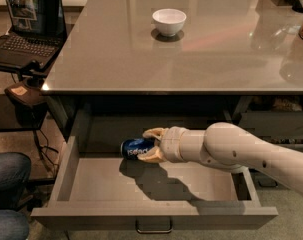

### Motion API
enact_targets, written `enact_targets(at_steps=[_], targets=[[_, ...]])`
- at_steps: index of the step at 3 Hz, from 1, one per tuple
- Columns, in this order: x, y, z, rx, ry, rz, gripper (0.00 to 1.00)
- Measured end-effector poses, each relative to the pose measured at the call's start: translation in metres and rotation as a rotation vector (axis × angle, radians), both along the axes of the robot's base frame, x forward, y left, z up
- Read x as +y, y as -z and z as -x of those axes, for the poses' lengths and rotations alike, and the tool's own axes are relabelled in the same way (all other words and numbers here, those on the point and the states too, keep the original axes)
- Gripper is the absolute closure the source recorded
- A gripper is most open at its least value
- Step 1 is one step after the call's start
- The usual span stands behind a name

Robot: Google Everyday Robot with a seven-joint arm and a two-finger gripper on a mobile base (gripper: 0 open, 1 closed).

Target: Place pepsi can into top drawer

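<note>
With our cream two-finger gripper clamped on the small dark blue metal pepsi can, held sideways low over the far-left floor of the wide grey top drawer, we should settle it flat before releasing, lest it roll.

Office-like room: laptop beside grey counter, gripper in top drawer.
</note>
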State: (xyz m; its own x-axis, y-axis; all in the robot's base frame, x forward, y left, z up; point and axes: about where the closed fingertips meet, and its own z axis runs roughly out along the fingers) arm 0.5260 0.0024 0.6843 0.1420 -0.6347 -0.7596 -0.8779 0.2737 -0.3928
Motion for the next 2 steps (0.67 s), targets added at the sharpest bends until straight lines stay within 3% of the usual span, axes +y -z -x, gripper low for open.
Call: enact_targets(at_steps=[2], targets=[[0.0001,0.0,0.0,0.0,0.0,0.0,0.58]])
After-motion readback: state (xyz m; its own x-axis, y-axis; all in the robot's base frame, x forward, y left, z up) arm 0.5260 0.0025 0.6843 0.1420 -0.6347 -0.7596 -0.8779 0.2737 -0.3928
